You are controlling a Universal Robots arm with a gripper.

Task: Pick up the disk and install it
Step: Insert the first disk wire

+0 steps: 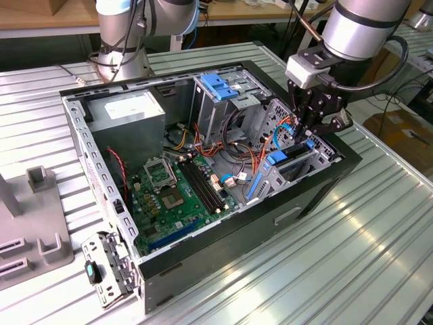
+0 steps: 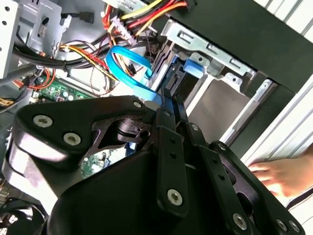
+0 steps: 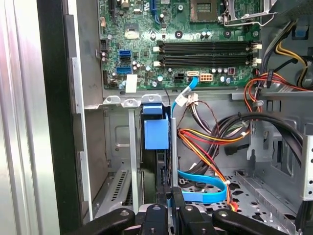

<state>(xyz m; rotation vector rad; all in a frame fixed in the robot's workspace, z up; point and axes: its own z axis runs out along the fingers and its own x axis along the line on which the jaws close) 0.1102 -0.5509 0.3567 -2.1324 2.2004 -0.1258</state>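
Observation:
The disk [image 1: 292, 160] sits on edge in the drive bay at the open computer case's [image 1: 223, 237] corner on the exterior view's right, its blue rails showing. My gripper [image 1: 302, 134] hangs straight down over it, fingers shut together, tips at the disk's upper edge. In the second wrist view the gripper [image 2: 169, 93] meets the disk's dark end [image 2: 166, 68] beside a blue rail tab [image 2: 194, 68]. The first wrist view has the gripper [image 3: 172, 193] over the disk's blue rail [image 3: 155, 129] in its metal slot. Whether the tips press on the disk is unclear.
Orange, yellow and blue cables [image 3: 210, 191] crowd the bay beside the disk. The motherboard [image 1: 172, 196], a grey power-supply box [image 1: 128, 115] and a drive cage with a blue latch [image 1: 220, 84] lie inside the case. A person's hand [image 2: 281, 176] rests outside the case wall.

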